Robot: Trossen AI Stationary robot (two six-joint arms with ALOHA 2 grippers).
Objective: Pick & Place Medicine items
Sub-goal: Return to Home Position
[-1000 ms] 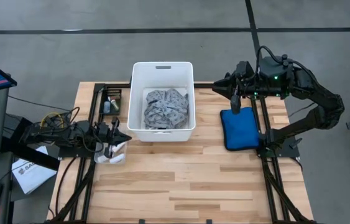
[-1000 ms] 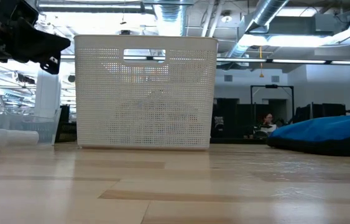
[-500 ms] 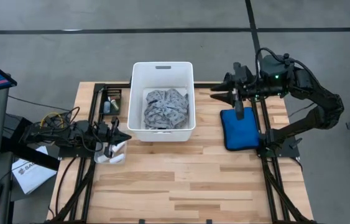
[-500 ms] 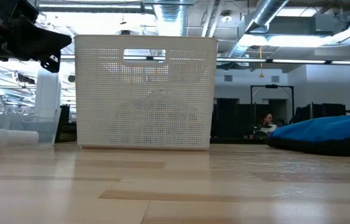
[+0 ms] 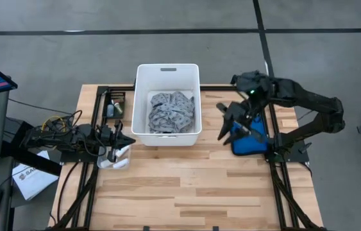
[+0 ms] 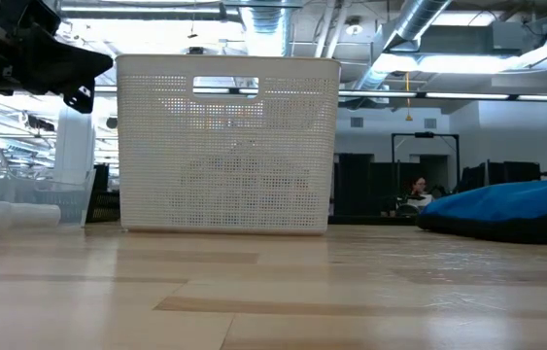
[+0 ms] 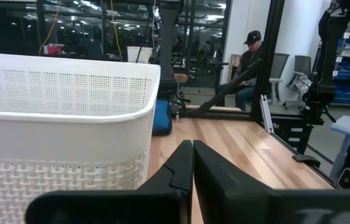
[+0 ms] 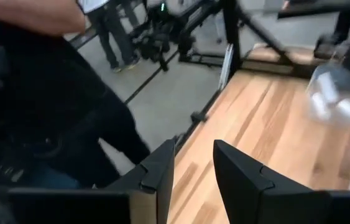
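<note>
Small white tubes, the medicine items [image 5: 117,156], lie in a clear tray at the table's left edge. My left gripper [image 5: 127,142] hangs shut and level just above that tray, pointing at the white bin [image 5: 167,72]; its shut fingers [image 7: 192,163] hold nothing. The bin stands at the table's far middle with a grey patterned cloth [image 5: 172,110] lying in it. My right gripper [image 5: 224,122] hangs open in the air between the bin and the blue pouch [image 5: 249,138], with nothing between its fingers [image 8: 159,168].
The blue pouch lies along the table's right edge by the right arm's base. A dark tray [image 5: 113,104] sits left of the bin. Bare wood fills the table's near half [image 5: 186,192]. A person stands beside the table [image 8: 50,112], and another sits far behind [image 7: 249,62].
My right gripper has swung from above the pouch's far end down and toward the table's near edge, rolling and turning as it went; its fingers keep the same gap. The left arm, bin, cloth and pouch have stayed put.
</note>
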